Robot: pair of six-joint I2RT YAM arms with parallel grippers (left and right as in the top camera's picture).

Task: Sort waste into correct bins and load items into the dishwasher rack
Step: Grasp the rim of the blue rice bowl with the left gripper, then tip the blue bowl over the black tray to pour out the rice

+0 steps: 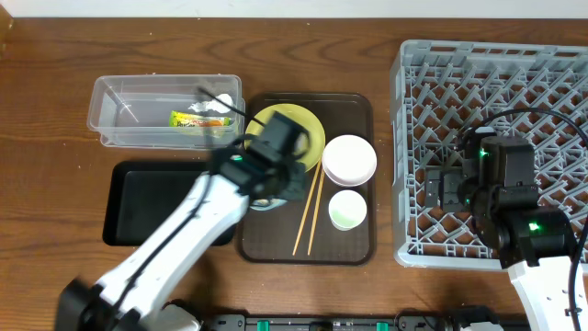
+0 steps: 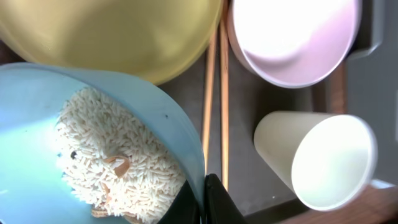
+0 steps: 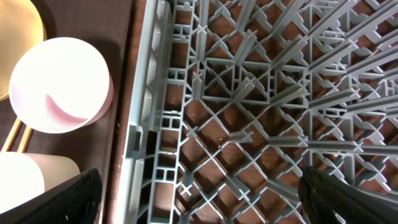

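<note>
Left gripper (image 2: 204, 194) was clamped on the rim of the light blue bowl (image 2: 28, 118), one finger inside and one outside. The bowl held a heap of white rice grains (image 2: 118, 149) with a few brownish bits mixed in. It was held in the air above the dark brown serving tray (image 1: 363, 110) at the near left, by the near edge of the yellow plate (image 2: 112, 31); overhead view had the left arm covering most of it. Chopsticks (image 2: 216, 93) lay side by side just right of the bowl, running front to back along the tray. Pinkish-white bowl (image 2: 292, 37) was right of the chopsticks toward the far side, and the pale green cup (image 2: 317, 158) sat in front of it, mouth up; both looked empty. The clear tub (image 1: 115, 101) sat left of the serving tray at the far side, with the green-and-orange wrapper (image 1: 188, 118) and the crumpled white scrap (image 1: 211, 107) inside. The black tray (image 1: 129, 207) was just in front of the tub. Right gripper (image 3: 199, 199) had its fingers spread wide, holding nothing, over the left side of the grey dishwasher rack (image 3: 249, 93), near the wall that faces the serving tray. No dishes showed in the visible part of the rack, only pegs and grid.
</note>
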